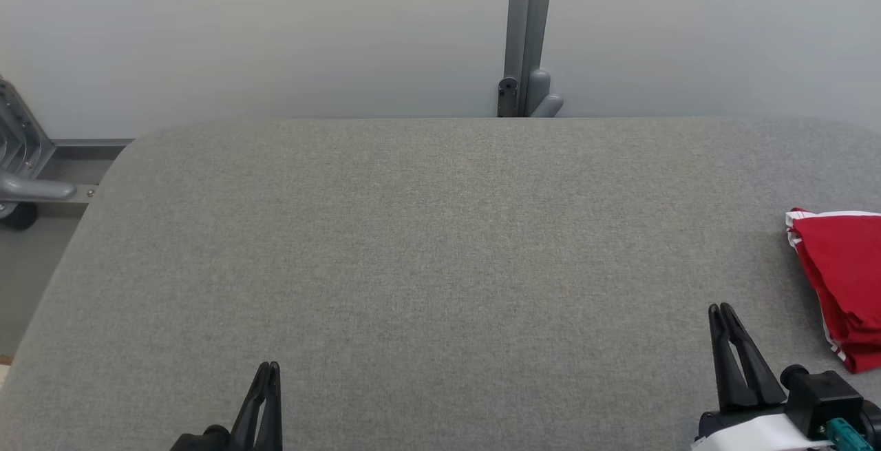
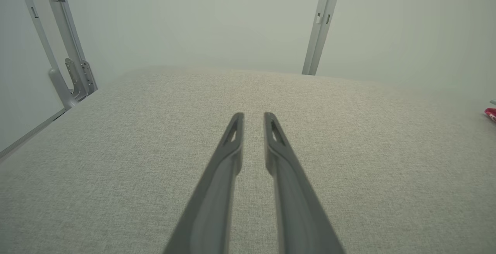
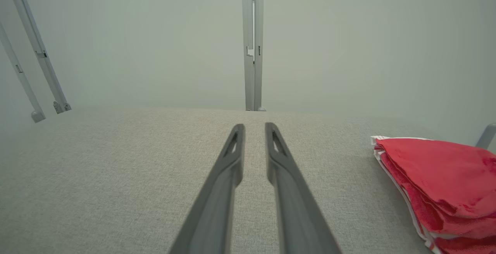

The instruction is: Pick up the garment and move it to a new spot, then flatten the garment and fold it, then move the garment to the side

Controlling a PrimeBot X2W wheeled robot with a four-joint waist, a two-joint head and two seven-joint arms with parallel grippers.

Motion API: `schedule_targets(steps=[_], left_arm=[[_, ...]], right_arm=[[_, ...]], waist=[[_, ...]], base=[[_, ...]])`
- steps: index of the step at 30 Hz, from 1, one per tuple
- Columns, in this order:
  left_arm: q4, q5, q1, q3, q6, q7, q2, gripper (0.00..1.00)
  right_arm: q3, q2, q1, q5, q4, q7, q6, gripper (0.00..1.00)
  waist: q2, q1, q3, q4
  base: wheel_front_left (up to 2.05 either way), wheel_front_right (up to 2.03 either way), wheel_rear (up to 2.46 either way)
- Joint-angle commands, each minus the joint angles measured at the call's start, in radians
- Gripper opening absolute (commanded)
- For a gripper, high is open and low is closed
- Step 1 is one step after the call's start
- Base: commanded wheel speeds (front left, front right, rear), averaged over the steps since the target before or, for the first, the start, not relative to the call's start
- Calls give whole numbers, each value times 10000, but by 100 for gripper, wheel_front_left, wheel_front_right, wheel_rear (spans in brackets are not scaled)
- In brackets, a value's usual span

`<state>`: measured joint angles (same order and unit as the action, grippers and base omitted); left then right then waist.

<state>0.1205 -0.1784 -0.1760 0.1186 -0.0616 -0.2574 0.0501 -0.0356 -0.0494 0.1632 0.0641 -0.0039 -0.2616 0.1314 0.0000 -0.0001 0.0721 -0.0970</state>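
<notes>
We see even, diffuse light with no glare and hardly a shadow on the grey table (image 1: 440, 265). The head view is sharp. Both wrist views look hazy and washed out toward the wall (image 3: 155, 33), and their frame posts (image 2: 58, 33) bow near the edges.

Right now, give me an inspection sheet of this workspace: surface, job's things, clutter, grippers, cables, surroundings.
Surface: grey fabric-covered table, smooth, rounded far corners.
Job's things: red garment with white trim, folded into a stack, lying at the table's right edge, partly cut off by the head view.
Clutter: nothing seen.
Grippers: left gripper low at the near left, fingers slightly apart, holding nothing; right gripper at the near right, fingers slightly apart, holding nothing, clear of the garment.
Cables: nothing seen.
Surroundings: pale wall; grey metal post behind the table; grey metal frame at far left.
</notes>
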Motion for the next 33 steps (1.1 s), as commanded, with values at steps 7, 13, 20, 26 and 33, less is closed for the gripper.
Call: schedule_targets(steps=[7, 13, 20, 26, 33], left_arm=[[42, -1575, 305, 22, -61, 118, 11, 0], [271, -2880, 648, 34, -135, 247, 17, 0], [390, -4073, 933, 42, -197, 361, 20, 0], [458, -4865, 1106, 46, -235, 441, 20, 0], [554, -5896, 1332, 47, -288, 544, 19, 0]], right_arm=[[-310, -44, -377, 1651, 292, 607, -1, 0], [-578, -75, -674, 3012, 575, 1126, -2, 0], [-827, -98, -950, 4257, 835, 1603, -2, 0], [-994, -110, -1135, 5078, 1009, 1920, -3, 0], [-1216, -125, -1377, 6161, 1240, 2346, -3, 0]], waist=[[0, 1, -50, 62], [0, 1, -94, 115], [0, 1, -139, 169], [0, 1, -171, 207], [0, 1, -216, 262]], base=[[0, 0, 0], [0, 0, 0], [0, 0, 0], [0, 0, 0], [0, 0, 0]])
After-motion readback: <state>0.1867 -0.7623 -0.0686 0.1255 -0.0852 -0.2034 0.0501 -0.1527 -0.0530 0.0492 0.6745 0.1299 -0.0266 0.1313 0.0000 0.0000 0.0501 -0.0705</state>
